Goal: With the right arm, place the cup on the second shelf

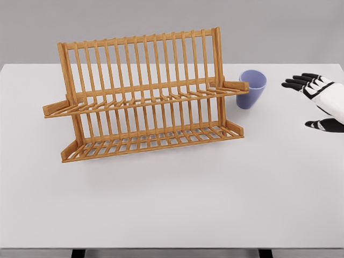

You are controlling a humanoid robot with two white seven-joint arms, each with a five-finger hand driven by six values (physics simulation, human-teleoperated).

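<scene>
**Reaching for the cup beside the rack**

The blue cup [251, 88] stands upright on the white worktop [172, 204], just beside the right end of the wooden dish rack [145, 97] and partly behind the tip of its upper shelf [145, 102]. The right robot hand [317, 102] hovers near the right edge of the view, apart from the cup, fingers spread wide and holding nothing. The left arm is not in view.

The step in hand looks like the approach to the grasp. To do it well, the hand should come in from the right, on the cup's free side, since the rack blocks the left. The thumb and fingers should wrap the cup's wall below the rim and close gently so it does not tip against the shelf end. After that, a straight lift clear of the protruding rail seems wise before moving over the upper shelf.
</scene>
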